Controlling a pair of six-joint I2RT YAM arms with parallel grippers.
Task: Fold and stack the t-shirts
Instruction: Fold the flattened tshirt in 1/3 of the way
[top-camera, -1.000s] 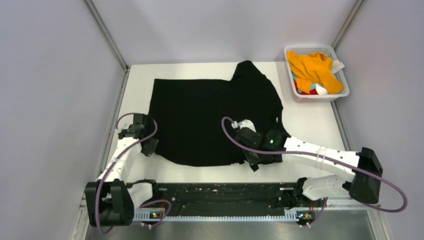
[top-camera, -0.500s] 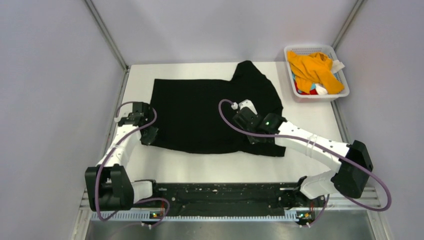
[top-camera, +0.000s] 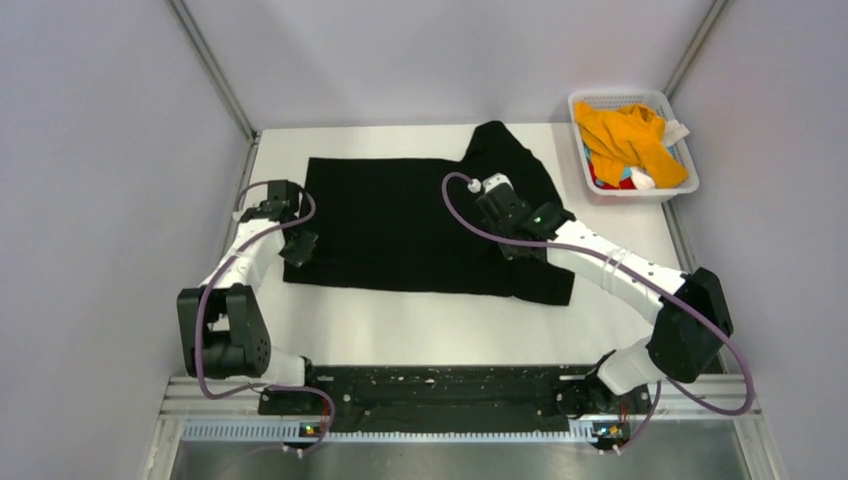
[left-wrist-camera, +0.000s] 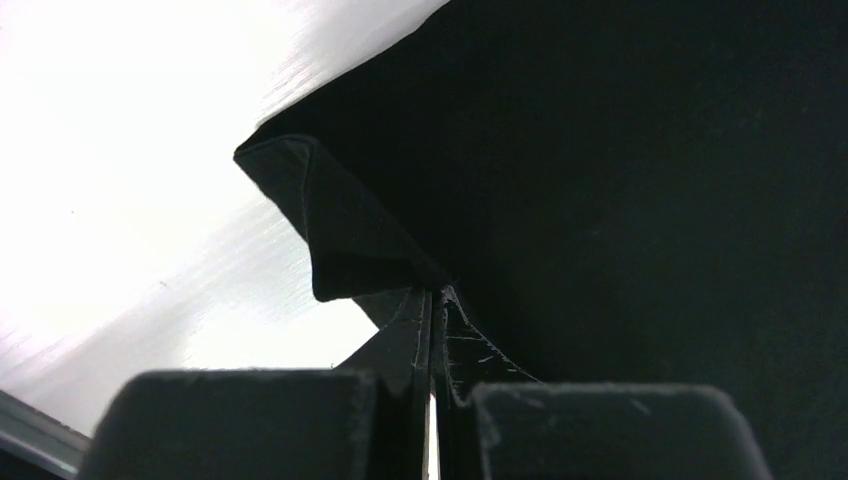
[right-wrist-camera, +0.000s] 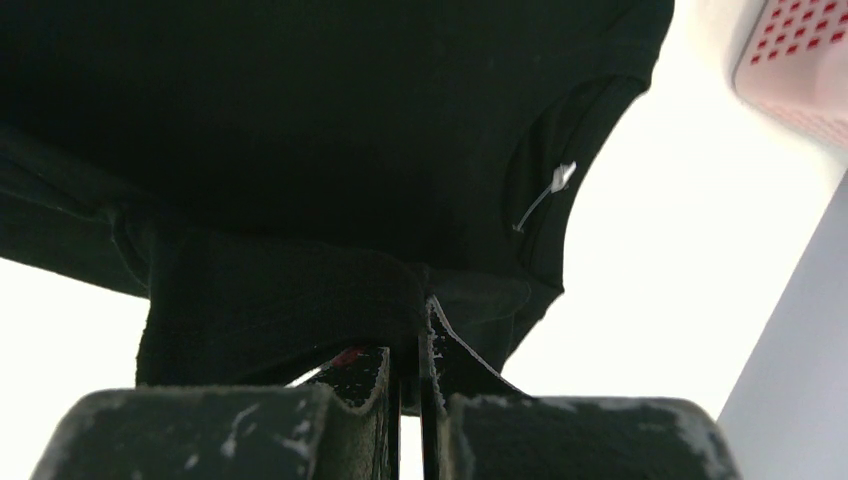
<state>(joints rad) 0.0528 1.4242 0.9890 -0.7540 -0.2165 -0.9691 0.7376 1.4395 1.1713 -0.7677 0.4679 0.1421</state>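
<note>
Now, large plain black cloth t-shirt: on white bench left of white plastic mesh basket, first fold apparently under way.
Left pincer, right pincer: pinching its hem and near shoulder respectively.
Orange-yellow cloth t-shirt: in basket, unfolded.

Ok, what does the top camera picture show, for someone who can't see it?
A big black t-shirt lies on a white table, with the left claw and right claw each pinching it. A white basket at the far right holds orange cloth.
</note>
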